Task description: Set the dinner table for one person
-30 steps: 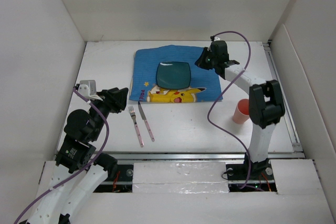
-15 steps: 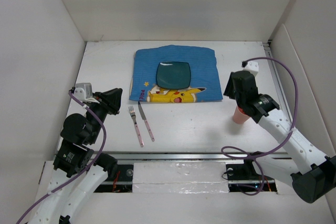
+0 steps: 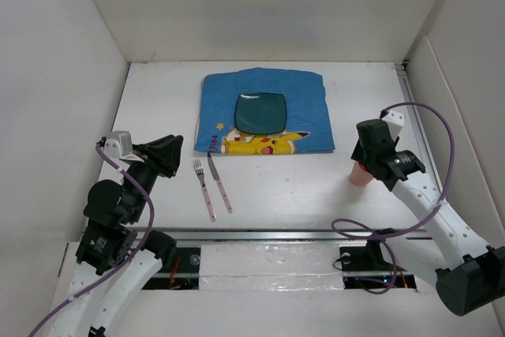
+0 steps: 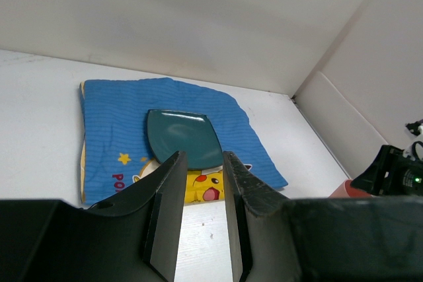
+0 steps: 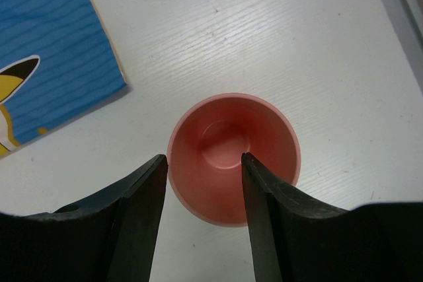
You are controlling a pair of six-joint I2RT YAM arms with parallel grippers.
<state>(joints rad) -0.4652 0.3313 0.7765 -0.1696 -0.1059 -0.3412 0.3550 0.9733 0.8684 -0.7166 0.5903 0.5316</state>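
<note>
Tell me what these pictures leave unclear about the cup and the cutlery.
1. Pink cup: in the top view the right gripper hides most of it.
2. Grip on the cup: in the right wrist view the fingers overlap its rim; contact cannot be judged.
3. Fork and knife: missing from the left wrist view, cut off or hidden behind the left gripper.

Left tool (image 4: 203,158) slightly parted, right tool (image 5: 202,158) wider, pointed down.

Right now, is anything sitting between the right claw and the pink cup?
Nothing visible. The right claw hangs open directly over the pink cup, which stands upright on the bare dinner table beside the placemat, with nothing else between them.
</note>
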